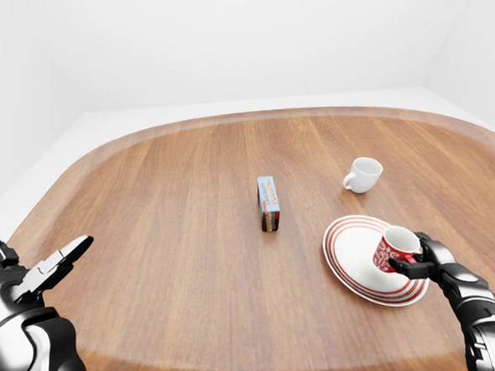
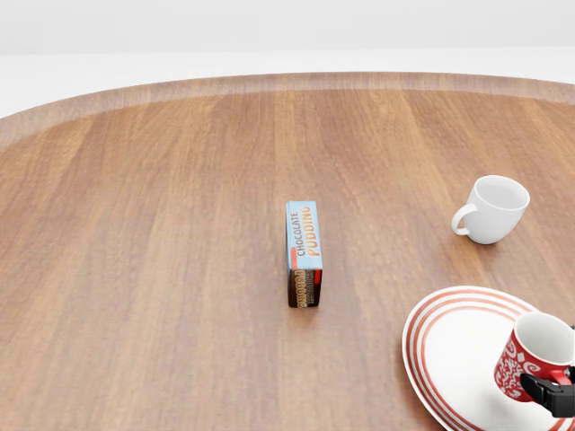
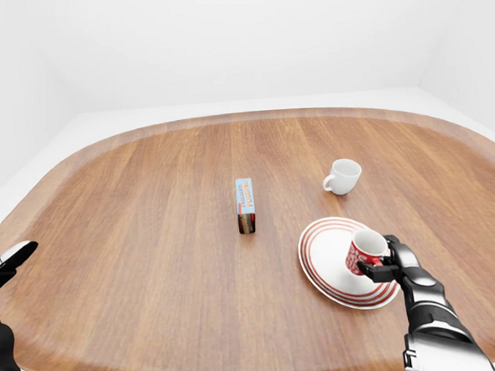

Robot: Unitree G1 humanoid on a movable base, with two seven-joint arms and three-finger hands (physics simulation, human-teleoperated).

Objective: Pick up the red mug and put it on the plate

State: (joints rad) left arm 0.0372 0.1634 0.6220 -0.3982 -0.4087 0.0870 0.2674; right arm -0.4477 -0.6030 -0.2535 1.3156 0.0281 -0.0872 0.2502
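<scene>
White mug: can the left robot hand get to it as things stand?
Probably not easily. The left robot hand sits at the table's near-left edge, while the white mug stands far across. The pudding box lies roughly between, though a path above it looks free.

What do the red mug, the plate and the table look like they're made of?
Red mug: seemingly glazed ceramic, smooth white inside, red patterned outside. Plate: likely the same, glossy white with red rings. Table: wood or wood veneer, with visible grain and a satin sheen.

Bright even light, faint soft shadows, sharp renders, no glare.
</scene>
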